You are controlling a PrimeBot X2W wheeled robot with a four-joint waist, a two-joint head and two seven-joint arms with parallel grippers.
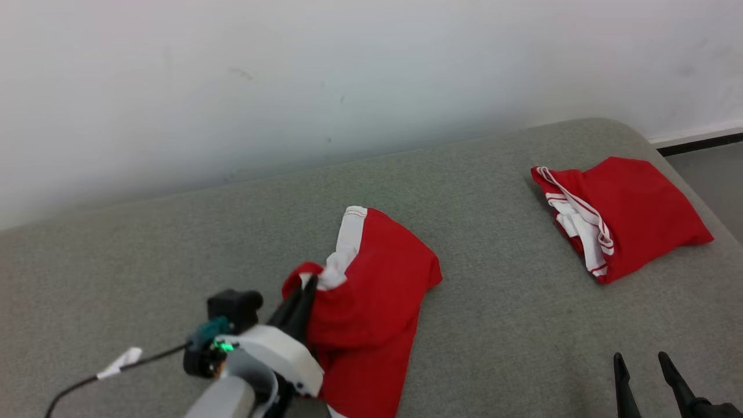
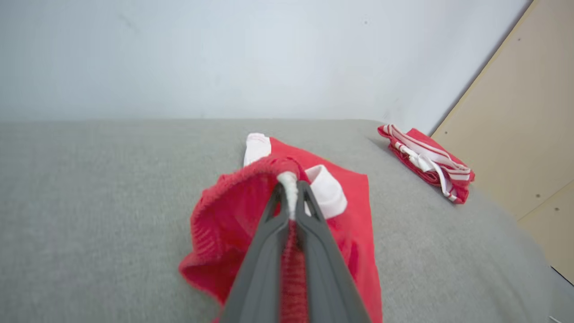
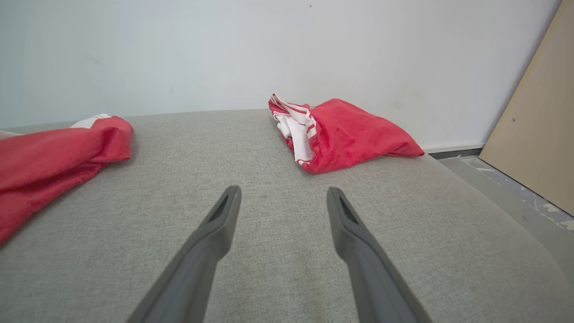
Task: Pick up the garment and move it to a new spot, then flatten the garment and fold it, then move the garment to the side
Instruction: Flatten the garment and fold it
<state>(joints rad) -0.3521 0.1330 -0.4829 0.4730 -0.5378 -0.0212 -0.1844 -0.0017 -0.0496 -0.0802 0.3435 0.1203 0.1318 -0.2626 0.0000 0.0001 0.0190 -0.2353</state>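
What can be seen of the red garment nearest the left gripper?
The red garment is soft, knit-looking fabric with white trim and a white band at its far end. It lies crumpled, not flat, on the grey padded surface. The left gripper has its jaws shut on a bunched red-and-white edge at the garment's left side.

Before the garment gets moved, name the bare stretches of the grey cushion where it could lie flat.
Widest: between the held garment and the folded garment, down to the open right gripper. Also the strip left of the left gripper, along the wall. Crowded: the right corner under the folded garment.
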